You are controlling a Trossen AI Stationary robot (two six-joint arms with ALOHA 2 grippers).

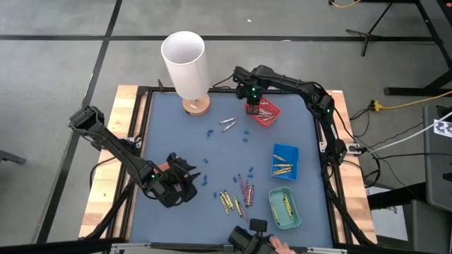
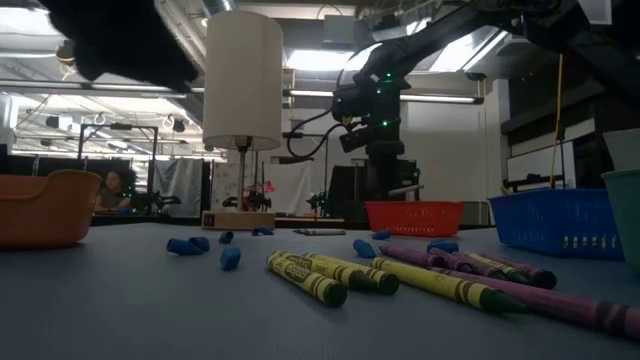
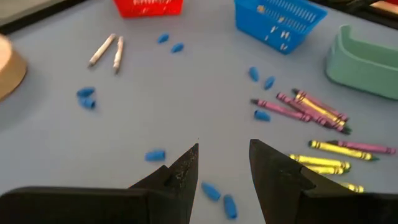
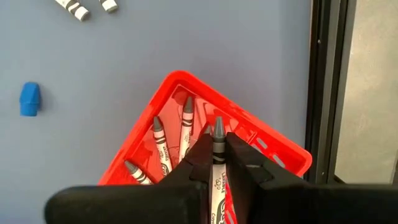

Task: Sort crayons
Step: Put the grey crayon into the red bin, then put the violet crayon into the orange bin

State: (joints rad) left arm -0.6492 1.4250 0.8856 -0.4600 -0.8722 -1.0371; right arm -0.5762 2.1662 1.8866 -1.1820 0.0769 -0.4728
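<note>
Crayons [image 1: 244, 189] lie loose in a yellow and purple cluster near the table's [image 1: 176, 134] front edge, with two grey ones [image 1: 227, 123] toward the back. The right gripper [image 4: 218, 163] hangs over the red tray [image 4: 281, 151] near the back right corner, fingers pinching a grey crayon [image 4: 218, 144] above others already in that tray. The left gripper [image 3: 224, 163] hovers over the left half of the table, fingers spread and holding nothing. A blue tray [image 1: 286, 161] and a green tray [image 1: 284, 207] by the right edge hold yellow crayons. Small blue bits [image 1: 244, 133] are scattered about.
</note>
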